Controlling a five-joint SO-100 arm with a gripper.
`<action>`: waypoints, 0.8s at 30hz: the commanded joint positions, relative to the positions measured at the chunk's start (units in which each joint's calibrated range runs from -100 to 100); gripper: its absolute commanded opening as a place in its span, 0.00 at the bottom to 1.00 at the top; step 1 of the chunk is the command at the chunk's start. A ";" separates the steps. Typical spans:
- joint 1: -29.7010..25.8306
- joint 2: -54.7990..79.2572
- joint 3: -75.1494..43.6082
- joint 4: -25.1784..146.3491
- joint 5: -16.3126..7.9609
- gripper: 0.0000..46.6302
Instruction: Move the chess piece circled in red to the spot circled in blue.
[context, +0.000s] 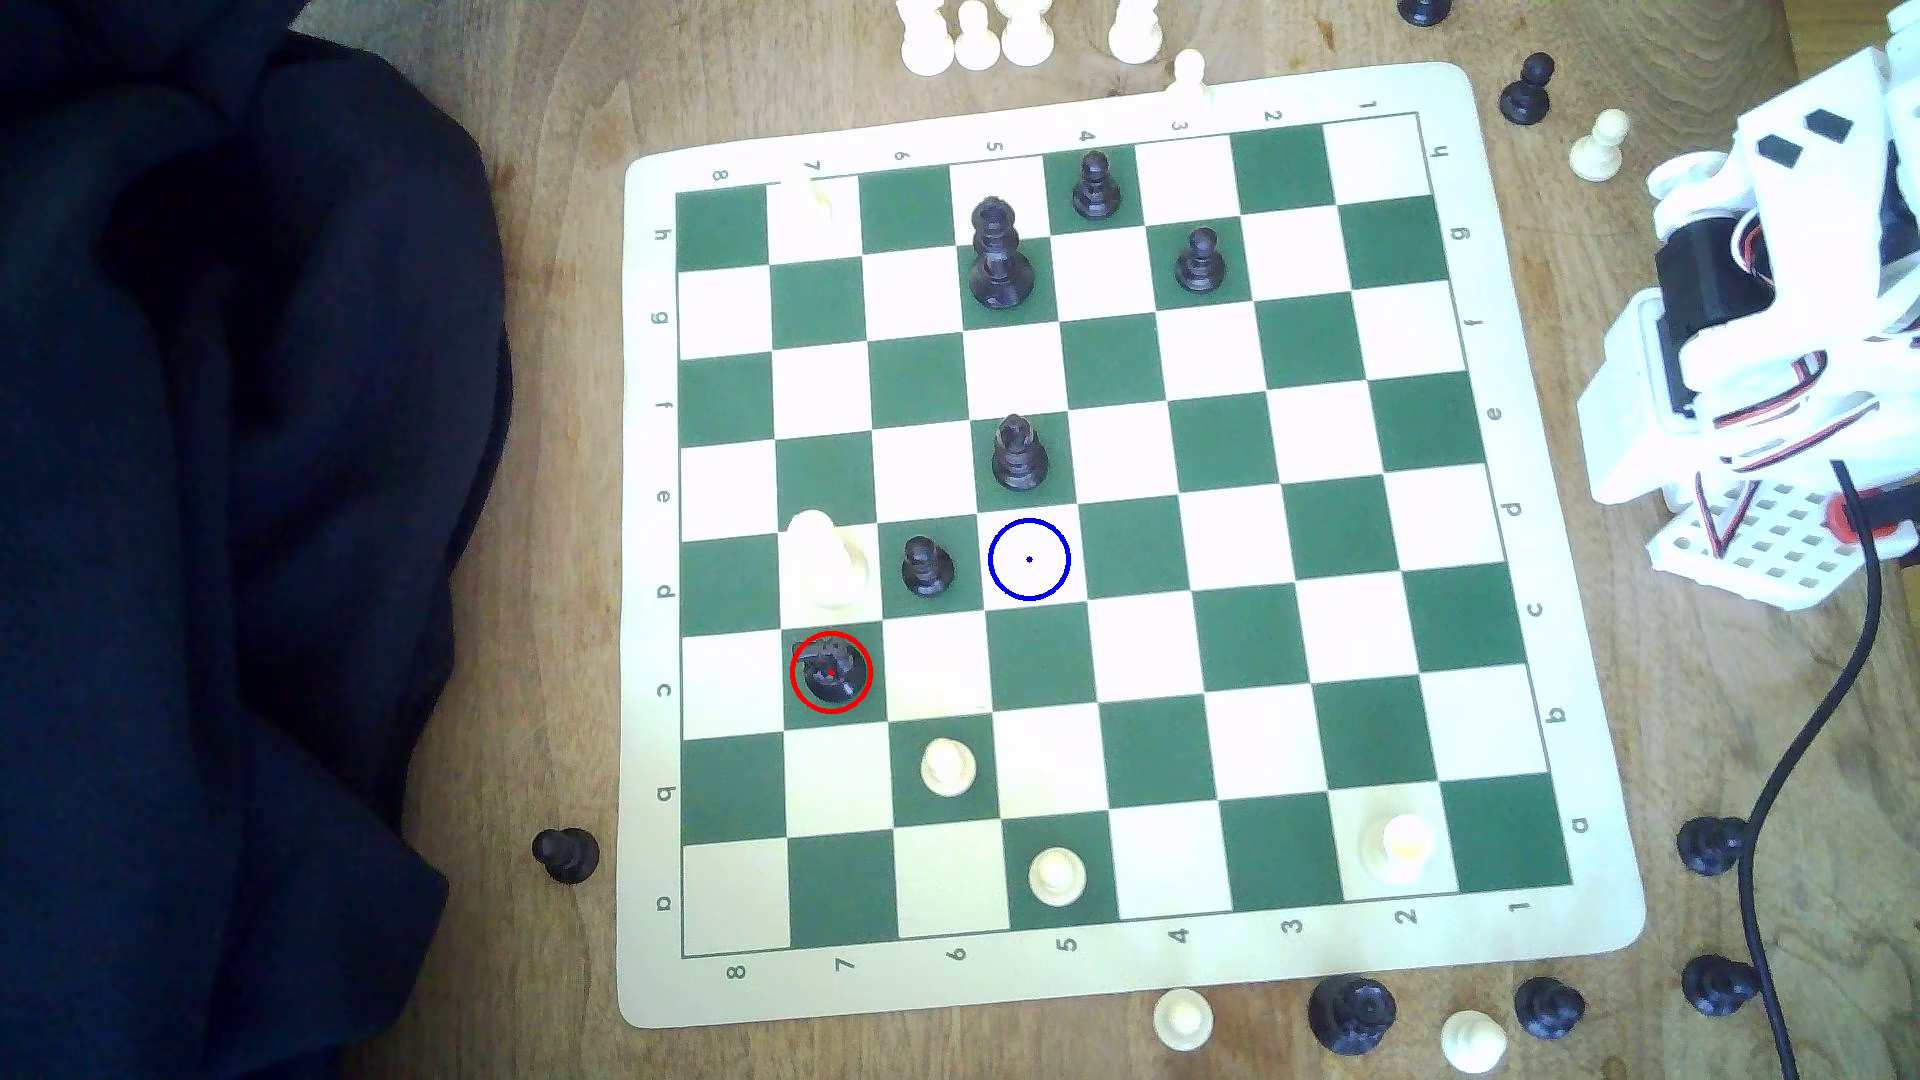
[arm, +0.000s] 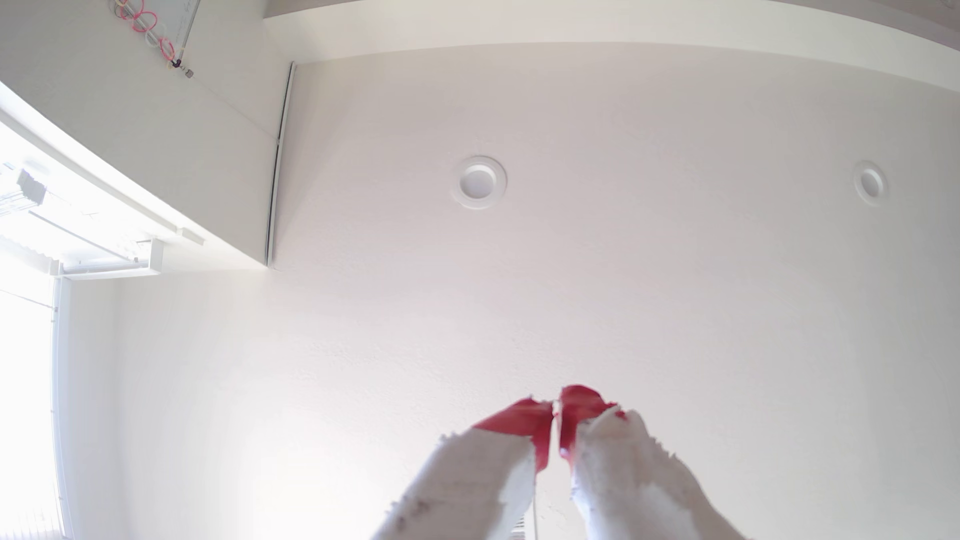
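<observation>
The gripper (arm: 556, 415) points at the ceiling, jaws almost together, holding nothing. The knight (context: 831, 672) stands far across the board (context: 1558, 966), near its numbered-8 edge; the spot (context: 1029, 560) lies nearer the arm (context: 1756, 343).

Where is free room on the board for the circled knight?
The blue-ringed square is bare, as is the middle of the board's right half in the exterior view. Crowded: a black pawn beside the ring, a black piece above.
</observation>
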 joint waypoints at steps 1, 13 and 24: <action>-2.45 -0.28 1.08 -0.95 0.20 0.00; -5.19 -0.20 0.99 37.79 0.00 0.00; -2.06 -0.28 -8.62 90.86 -0.20 0.02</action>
